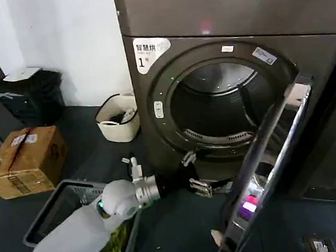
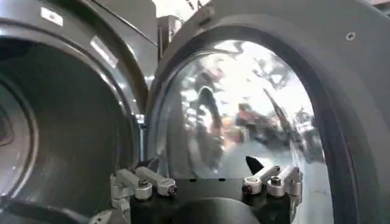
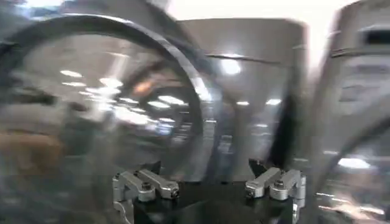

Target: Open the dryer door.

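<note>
Head view shows the door [image 1: 269,165] swung out edge-on at the dryer [image 1: 218,18] right side, exposing the drum; left claw [image 1: 202,187] hangs open below the opening, released.

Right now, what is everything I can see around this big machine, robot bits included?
dryer: one, dark grey-brown, fills the middle, drum open, white "1" label at its upper left corner.
dryer door: one, chrome ring with dark glass, swung open to the right of the drum opening.
cardboard box: one, brown, on the floor at far left.
small bin: one, cream, on the floor by the dryer's left side.
black bag: one, against the white wall.
laundry basket: one, grey, lower left, under the arm.
left gripper: one, black and silver, open, low before the drum opening.
right gripper: one, open, close to the chrome ring.
</note>
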